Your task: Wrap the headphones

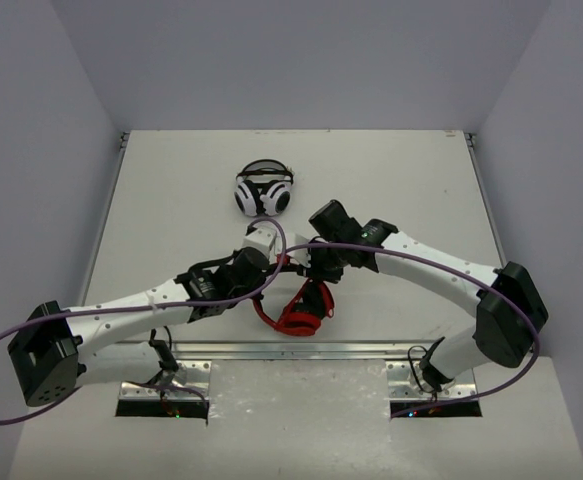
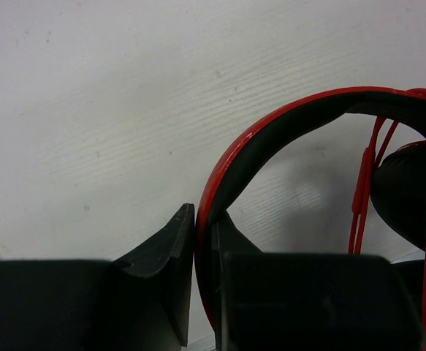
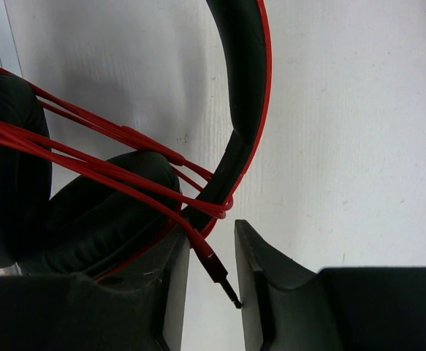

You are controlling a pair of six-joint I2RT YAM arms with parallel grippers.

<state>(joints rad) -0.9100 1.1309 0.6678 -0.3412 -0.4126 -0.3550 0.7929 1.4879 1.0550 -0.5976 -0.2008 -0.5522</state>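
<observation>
The red headphones (image 1: 297, 312) are held up above the table near its front edge, between both arms. My left gripper (image 1: 274, 268) is shut on the red, black-lined headband (image 2: 271, 124). In the left wrist view the gripper (image 2: 205, 241) pinches the band edge-on, with the thin red cable (image 2: 362, 191) and a black ear cushion (image 2: 410, 191) to the right. My right gripper (image 1: 303, 262) is close beside it. In the right wrist view the gripper (image 3: 211, 228) stands a little open. The cable's black plug (image 3: 218, 272) lies slanted between the jaws, its tip against the right finger. Cable loops (image 3: 110, 164) cross the cushions (image 3: 103, 212).
White-and-black headphones (image 1: 263, 189) lie farther back at the table's middle. A metal rail (image 1: 301, 350) runs along the front edge by the arm bases. Purple arm cables (image 1: 411, 255) arch over both arms. Grey walls enclose the table on three sides.
</observation>
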